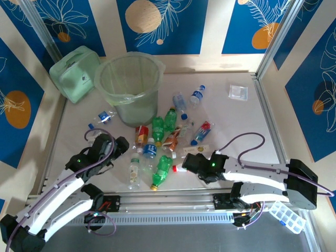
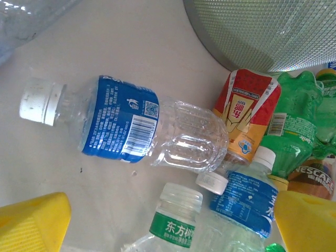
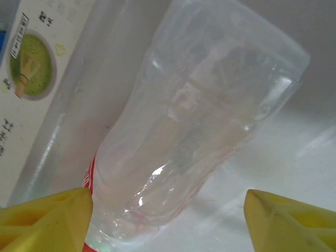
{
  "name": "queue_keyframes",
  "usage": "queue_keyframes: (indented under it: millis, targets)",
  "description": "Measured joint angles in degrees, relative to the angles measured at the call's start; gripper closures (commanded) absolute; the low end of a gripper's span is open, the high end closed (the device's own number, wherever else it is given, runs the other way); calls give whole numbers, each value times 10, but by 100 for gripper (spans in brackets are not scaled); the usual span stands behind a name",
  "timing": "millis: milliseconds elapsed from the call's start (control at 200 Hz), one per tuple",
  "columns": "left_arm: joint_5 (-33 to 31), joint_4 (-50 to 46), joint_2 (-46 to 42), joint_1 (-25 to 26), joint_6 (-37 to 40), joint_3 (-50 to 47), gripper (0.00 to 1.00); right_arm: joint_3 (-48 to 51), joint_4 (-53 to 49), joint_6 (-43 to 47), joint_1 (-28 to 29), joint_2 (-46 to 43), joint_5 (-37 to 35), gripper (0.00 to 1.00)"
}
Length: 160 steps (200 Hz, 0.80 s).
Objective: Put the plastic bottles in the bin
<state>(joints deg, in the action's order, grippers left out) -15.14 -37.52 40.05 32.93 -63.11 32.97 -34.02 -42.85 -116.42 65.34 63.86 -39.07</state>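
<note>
We've got a pale bench (image 1: 236,126) walled by blue leaf-print panels (image 1: 210,26), bottles (image 1: 157,126) scattered mid-bench by the bin (image 1: 134,100); left claw (image 2: 168,220) and right claw (image 3: 168,210) both spread apart.

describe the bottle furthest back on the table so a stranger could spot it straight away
Start at the tall pale-green bin at the back of the table. Look right of it, toward the small clear square packet: the bottle lies on its side between them. It is clear with a blue label, and sits farther from the arms than any other bottle.
</note>
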Motion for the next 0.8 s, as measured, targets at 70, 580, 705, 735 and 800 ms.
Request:
queue_keyframes:
  millis: [70, 580, 705, 735, 800]
  targets:
    - [1, 29, -13, 0, 8, -24, 4, 23, 46, -8, -10, -3, -9, 26]
    - [-24, 84, -96, 0, 19, -75, 9, 77, 141, -25, -56, 1, -13, 60]
    - [-37, 83, -107, 0, 19, -75, 9, 83, 152, -29, -64, -8, -11, 77]
    - [-40, 83, -109, 0, 19, -75, 9, 84, 149, -29, -64, -14, -10, 78]
    - [-45, 83, -115, 0, 20, -75, 9, 87, 132, -28, -62, -32, -9, 79]
